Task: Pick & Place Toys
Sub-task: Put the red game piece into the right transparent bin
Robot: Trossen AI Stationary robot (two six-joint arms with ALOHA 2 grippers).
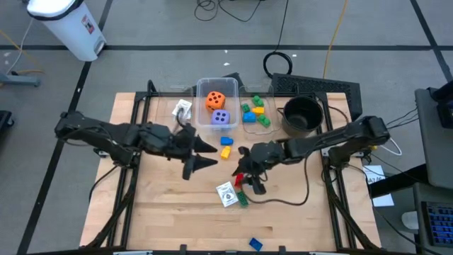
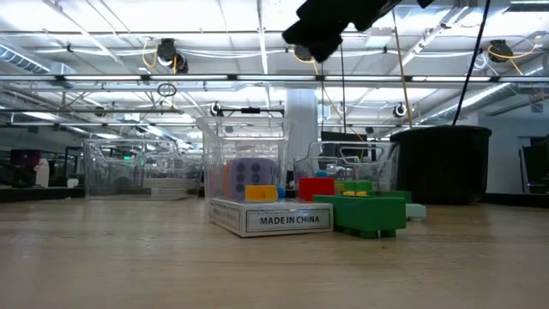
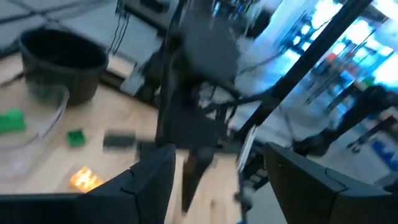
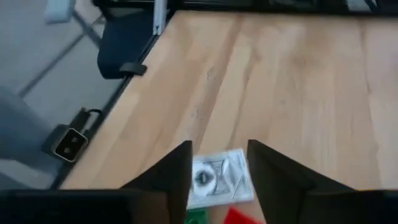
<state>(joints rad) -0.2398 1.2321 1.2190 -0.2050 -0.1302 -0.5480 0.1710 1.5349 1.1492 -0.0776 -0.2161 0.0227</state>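
Two foam dice, an orange die [image 1: 215, 100] and a purple die [image 1: 221, 118], are sitting inside a clear bin [image 1: 200, 88] at the far middle of the table [image 1: 156, 212]. A second clear bin [image 1: 249, 129] just to its right is holding several small green, yellow and blue bricks. The right gripper [image 1: 247, 177] is hovering over the table's middle, its fingers parted with nothing between them; in the right wrist view a card pack [image 4: 217, 177] is lying just beyond its fingertips. A red brick [image 1: 238, 178] and a green brick [image 1: 243, 199] are resting beside that pack. The left gripper [image 1: 204, 154] is hanging near the bins, fingers spread and apparently empty, though the left wrist view is too blurred to be sure. A yellow brick [image 1: 227, 140] and a blue brick [image 1: 225, 151] are lying just right of it. Another blue brick [image 1: 255, 244] is sitting alone near the table's front edge. A black pot [image 1: 303, 115] is standing at the far right.
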